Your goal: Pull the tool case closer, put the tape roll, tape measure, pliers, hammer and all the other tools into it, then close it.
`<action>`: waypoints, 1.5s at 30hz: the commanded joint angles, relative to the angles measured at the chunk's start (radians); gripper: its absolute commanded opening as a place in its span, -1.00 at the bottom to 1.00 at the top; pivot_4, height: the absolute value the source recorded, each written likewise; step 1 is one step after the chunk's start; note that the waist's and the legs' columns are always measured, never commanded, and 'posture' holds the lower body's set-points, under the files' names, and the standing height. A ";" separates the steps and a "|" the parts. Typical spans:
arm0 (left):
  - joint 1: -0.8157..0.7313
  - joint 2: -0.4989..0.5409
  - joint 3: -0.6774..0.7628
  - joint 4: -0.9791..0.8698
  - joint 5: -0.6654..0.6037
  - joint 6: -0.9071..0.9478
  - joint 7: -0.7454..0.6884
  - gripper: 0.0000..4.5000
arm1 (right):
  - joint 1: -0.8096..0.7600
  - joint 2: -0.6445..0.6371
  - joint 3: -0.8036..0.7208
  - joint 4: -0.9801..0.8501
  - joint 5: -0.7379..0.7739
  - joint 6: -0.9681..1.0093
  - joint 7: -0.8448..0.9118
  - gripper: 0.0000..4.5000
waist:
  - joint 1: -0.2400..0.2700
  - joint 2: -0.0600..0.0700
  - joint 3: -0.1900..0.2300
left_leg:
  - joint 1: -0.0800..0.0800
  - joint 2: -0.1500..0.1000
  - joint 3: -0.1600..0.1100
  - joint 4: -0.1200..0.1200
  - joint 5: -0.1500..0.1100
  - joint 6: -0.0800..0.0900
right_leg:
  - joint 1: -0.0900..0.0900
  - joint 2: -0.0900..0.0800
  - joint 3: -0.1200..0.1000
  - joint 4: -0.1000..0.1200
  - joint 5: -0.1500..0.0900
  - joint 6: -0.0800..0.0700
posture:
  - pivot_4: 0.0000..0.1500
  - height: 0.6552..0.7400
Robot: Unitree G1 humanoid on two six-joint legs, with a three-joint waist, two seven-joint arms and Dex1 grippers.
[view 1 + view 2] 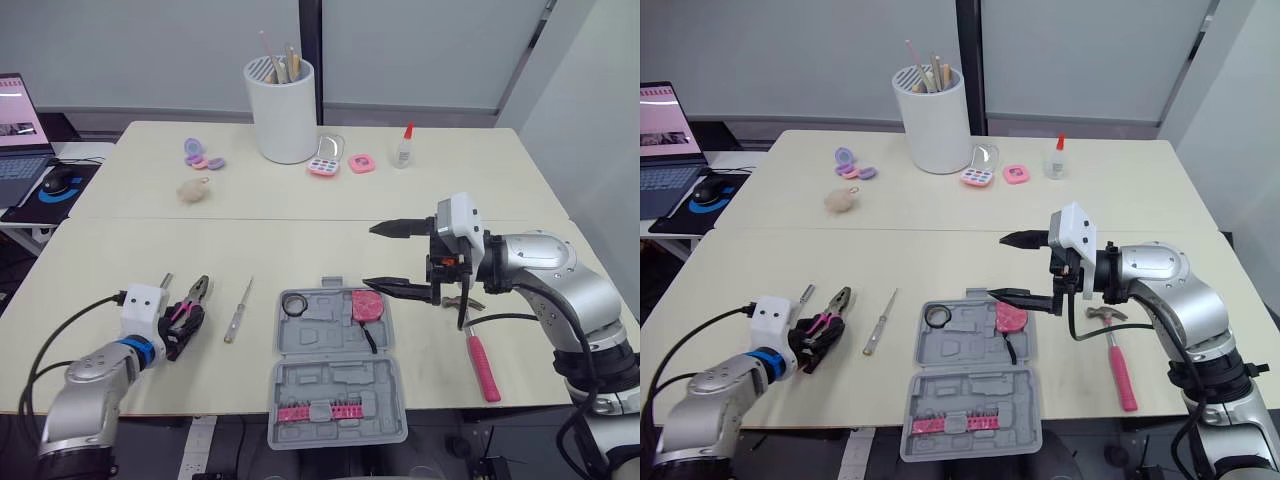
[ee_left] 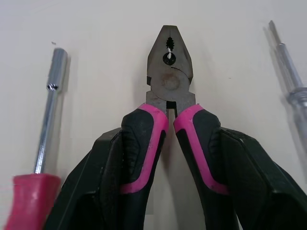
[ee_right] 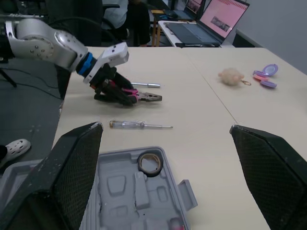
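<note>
Packing the tools is the step in hand, and I judge it to be about half done. The tool case (image 1: 322, 338) lies open at the middle of the front edge of the tabletop (image 1: 300, 240), with the tape roll (image 1: 294, 303) and the pink tape measure (image 1: 367, 305) already in its tray.

The left gripper (image 1: 186, 320), toward the front left corner, is pressed together on the black and pink handles of the pliers (image 2: 169, 72). These lie flat on the tabletop with the nose toward the far edge. Just beside them lies a red-handled driver (image 2: 45, 120), and a clear-handled screwdriver (image 1: 238, 311) lies between the pliers and the case.

The right gripper (image 1: 369, 256) hangs over the right side of the case, its fingers spread wide with nothing between them. The hammer (image 1: 482, 365), with a pink handle, lies near the front edge toward the right corner, apart from the case.

The next move, I think, calls for lifting the pliers with a firm grip on both handles, carrying them over the clear-handled screwdriver and handing them to the right gripper. The hammer looks to be within reach of the right arm.

No brand, label or writing can be read on the tools or on the case.
</note>
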 commanded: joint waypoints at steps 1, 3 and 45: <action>0.010 0.132 0.044 -0.116 -0.056 0.035 -0.135 0.15 | -0.008 -0.034 -0.011 0.014 -0.023 -0.061 0.039 1.00 | 0.000 0.000 0.000 | 0.000 0.000 0.000 0.000 0.000 0.000 | 0.000 0.000 0.000 0.000 0.000 0.000 | 1.00 1.00; 0.024 0.207 0.047 -0.144 -0.076 0.050 -0.212 0.15 | -0.013 -0.039 -0.009 0.028 -0.039 -0.080 0.040 1.00 | 0.000 0.000 0.000 | 0.000 0.000 0.001 0.000 0.000 0.000 | 0.000 0.000 0.000 -0.001 0.000 0.000 | 1.00 1.00; -0.528 0.255 -0.481 -0.388 -0.152 0.152 -0.541 0.15 | -0.239 0.128 0.379 0.064 -0.335 0.082 -0.033 0.92 | 0.001 0.002 0.002 | -0.006 0.000 -0.003 0.002 0.000 0.000 | -0.004 0.011 0.000 -0.001 0.000 0.000 | 1.00 1.00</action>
